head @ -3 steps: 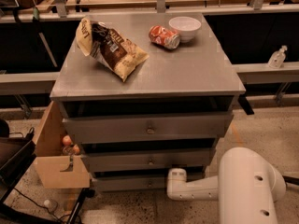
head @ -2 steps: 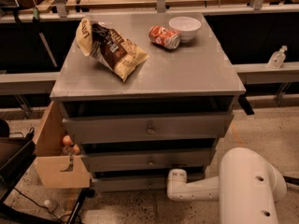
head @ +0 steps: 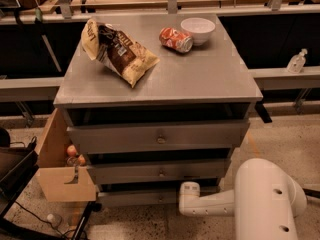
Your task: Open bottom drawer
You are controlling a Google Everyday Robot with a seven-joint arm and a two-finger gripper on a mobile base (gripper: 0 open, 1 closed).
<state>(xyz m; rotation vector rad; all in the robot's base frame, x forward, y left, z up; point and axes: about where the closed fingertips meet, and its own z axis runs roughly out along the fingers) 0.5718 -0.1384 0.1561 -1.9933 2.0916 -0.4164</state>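
The grey three-drawer cabinet (head: 160, 79) stands in the middle of the camera view. The bottom drawer (head: 135, 198) is its lowest, slim grey front, with a small round knob (head: 160, 199) at the centre. My white arm (head: 260, 199) reaches in low from the bottom right. My gripper (head: 186, 198) is at the arm's end, right against the bottom drawer's front, just right of the knob. The arm's wrist hides the fingers. The middle drawer (head: 160, 172) and the top drawer (head: 159, 138) sit above it.
On the cabinet top lie a chip bag (head: 120, 51), a tipped red soda can (head: 176, 39) and a white bowl (head: 198, 30). A cardboard box (head: 62, 176) with fruit (head: 74, 154) stands at the cabinet's left. A spray bottle (head: 296, 61) stands on the right ledge.
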